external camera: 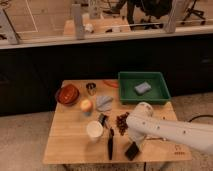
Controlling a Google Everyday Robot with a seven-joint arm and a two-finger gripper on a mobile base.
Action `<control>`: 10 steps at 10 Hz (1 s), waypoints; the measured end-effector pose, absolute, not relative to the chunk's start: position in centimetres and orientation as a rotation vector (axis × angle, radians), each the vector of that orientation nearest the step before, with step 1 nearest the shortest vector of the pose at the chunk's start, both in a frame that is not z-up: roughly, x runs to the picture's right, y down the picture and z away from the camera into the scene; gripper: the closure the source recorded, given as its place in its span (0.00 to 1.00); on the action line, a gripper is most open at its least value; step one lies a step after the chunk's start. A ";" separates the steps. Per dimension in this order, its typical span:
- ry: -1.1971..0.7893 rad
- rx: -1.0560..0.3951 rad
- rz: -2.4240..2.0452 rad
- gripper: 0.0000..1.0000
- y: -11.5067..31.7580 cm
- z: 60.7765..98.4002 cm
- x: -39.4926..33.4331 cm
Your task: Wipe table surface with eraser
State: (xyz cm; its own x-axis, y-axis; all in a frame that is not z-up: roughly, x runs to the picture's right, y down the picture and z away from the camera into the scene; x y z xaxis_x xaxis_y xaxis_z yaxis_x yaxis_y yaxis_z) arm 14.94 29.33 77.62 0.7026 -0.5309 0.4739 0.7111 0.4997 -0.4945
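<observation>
With the gripper (135, 142) at the eraser (132, 150) near the front of the table surface (70, 145), grip impossible to tell, wiping looks barely begun.

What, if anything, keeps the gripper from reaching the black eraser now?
Probably nothing, so yes. The gripper sits right at the eraser near the front edge of the table, with nothing between them; the black tool and white cup lie aside.
</observation>
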 end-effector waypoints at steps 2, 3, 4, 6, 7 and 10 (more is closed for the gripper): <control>-0.302 -0.690 -0.782 1.00 28.3 77.2 12.0; -0.311 -0.676 -0.786 1.00 27.8 77.0 11.1; -0.320 -0.671 -0.792 1.00 27.6 76.9 10.5; -0.344 -0.659 -0.822 1.00 27.8 76.7 9.6; -0.350 -0.659 -0.836 1.00 28.1 76.5 9.5; -0.358 -0.677 -0.873 1.00 30.5 75.1 10.5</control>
State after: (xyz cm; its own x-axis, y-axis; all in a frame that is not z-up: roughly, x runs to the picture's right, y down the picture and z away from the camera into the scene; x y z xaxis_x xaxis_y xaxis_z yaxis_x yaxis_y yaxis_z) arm 10.46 30.47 75.07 0.6029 -0.5809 0.5469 0.7976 0.4555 -0.3955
